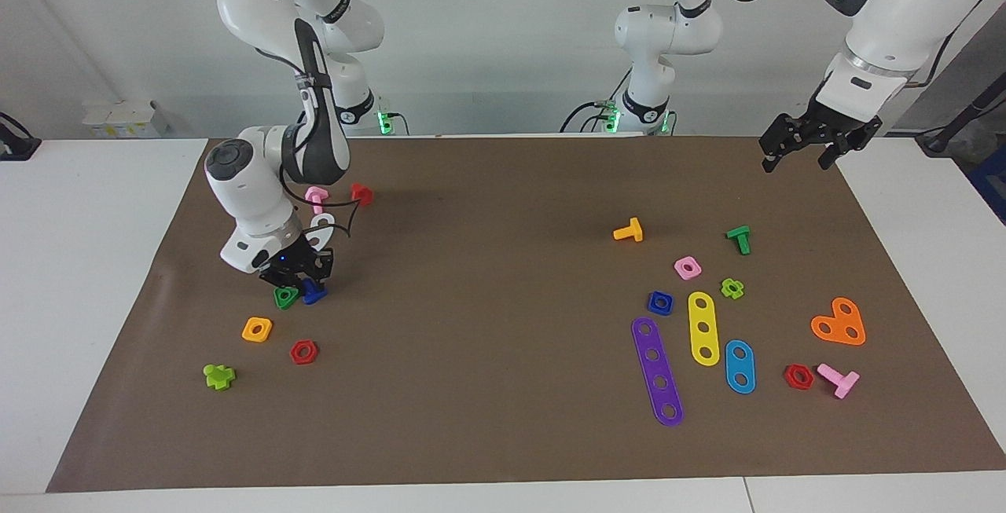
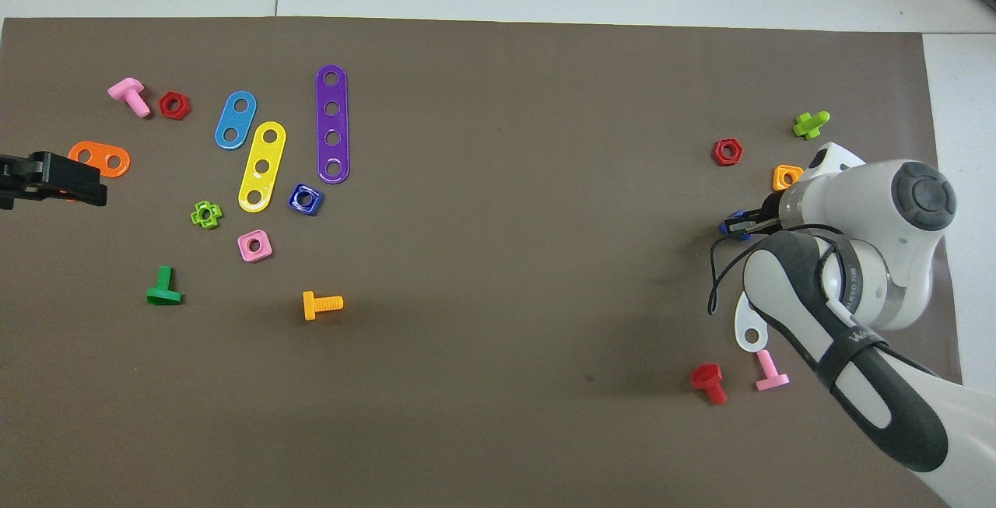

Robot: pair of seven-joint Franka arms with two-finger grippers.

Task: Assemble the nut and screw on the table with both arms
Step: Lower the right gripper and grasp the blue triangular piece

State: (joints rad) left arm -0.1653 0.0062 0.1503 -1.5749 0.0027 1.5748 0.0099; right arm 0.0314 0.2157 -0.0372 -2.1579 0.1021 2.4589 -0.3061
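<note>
The dark blue screw (image 1: 314,291) lies on the brown mat (image 1: 487,261) toward the right arm's end, beside a green triangular nut (image 1: 285,297). My right gripper (image 1: 302,281) is down at the mat right on the screw; in the overhead view (image 2: 743,222) only a bit of the blue screw (image 2: 734,227) shows at its tip. The dark blue square nut (image 1: 660,302) (image 2: 305,199) lies flat toward the left arm's end, beside the yellow strip. My left gripper (image 1: 795,163) (image 2: 78,181) is open and empty, raised over the mat's edge at its own end.
Near the screw lie an orange square nut (image 1: 257,329), a red hex nut (image 1: 303,352), a lime cross bolt (image 1: 219,375), and pink (image 1: 316,197) and red (image 1: 361,194) bolts. Around the blue nut lie purple (image 1: 658,371), yellow (image 1: 703,327) and blue (image 1: 739,366) strips and a pink nut (image 1: 688,267).
</note>
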